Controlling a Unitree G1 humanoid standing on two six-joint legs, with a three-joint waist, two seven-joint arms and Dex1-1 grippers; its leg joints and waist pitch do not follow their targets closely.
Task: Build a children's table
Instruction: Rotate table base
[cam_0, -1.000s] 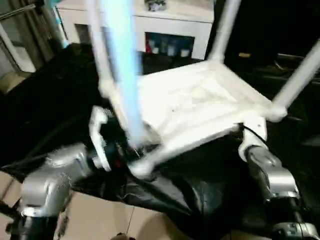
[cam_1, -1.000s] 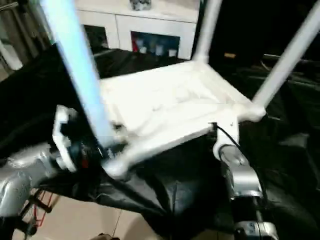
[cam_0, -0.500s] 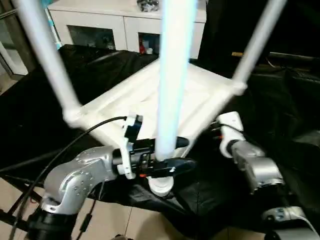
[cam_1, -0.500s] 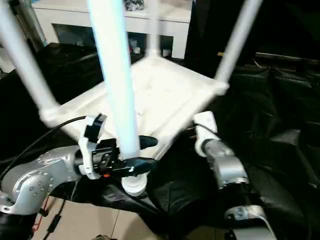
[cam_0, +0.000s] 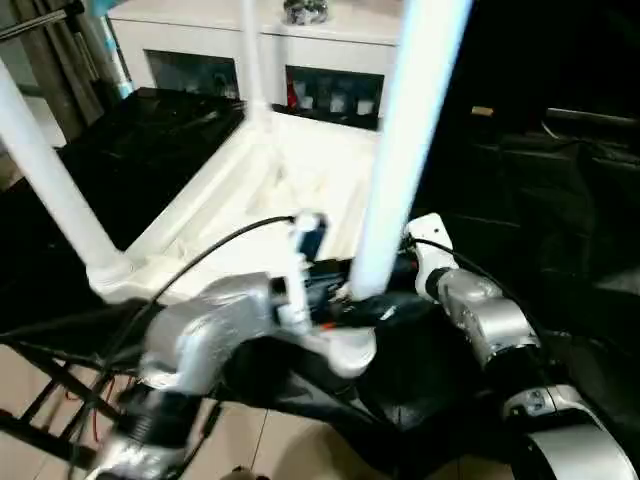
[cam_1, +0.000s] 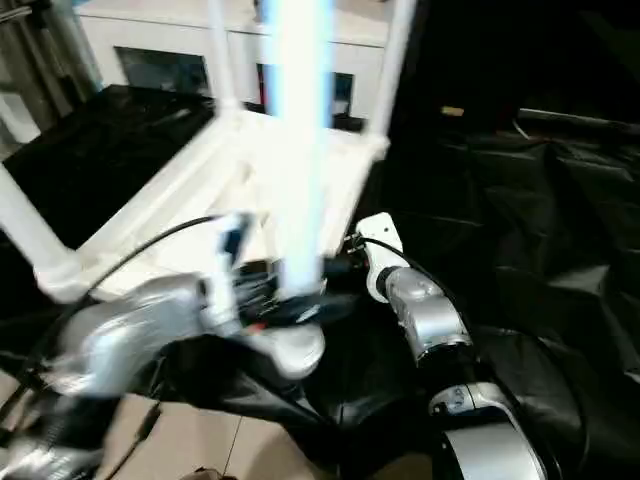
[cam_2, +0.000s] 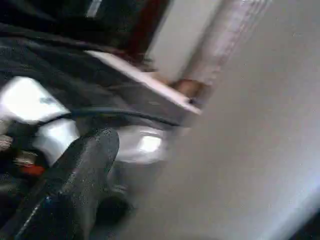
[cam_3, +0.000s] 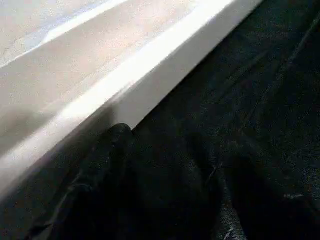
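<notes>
The tabletop (cam_0: 300, 170) lies upside down on the black-draped work table (cam_0: 130, 130), 4 legs standing up from its corner sockets. At the near corner, the nearest leg (cam_0: 400, 150) is clasped between the wide-spread fingers of the left gripper (cam_0: 345, 305). The right gripper (cam_0: 400, 270) is set against the tabletop's edge; whether it clamps cannot be told. Assembly is judged nearly done; seating or turning upright is judged next. The near corner overhangs the floor (cam_0: 200, 440); open cloth lies rightward.

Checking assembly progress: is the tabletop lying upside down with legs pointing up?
Yes, the tabletop lies underside up, legs rising from its corners.
</notes>
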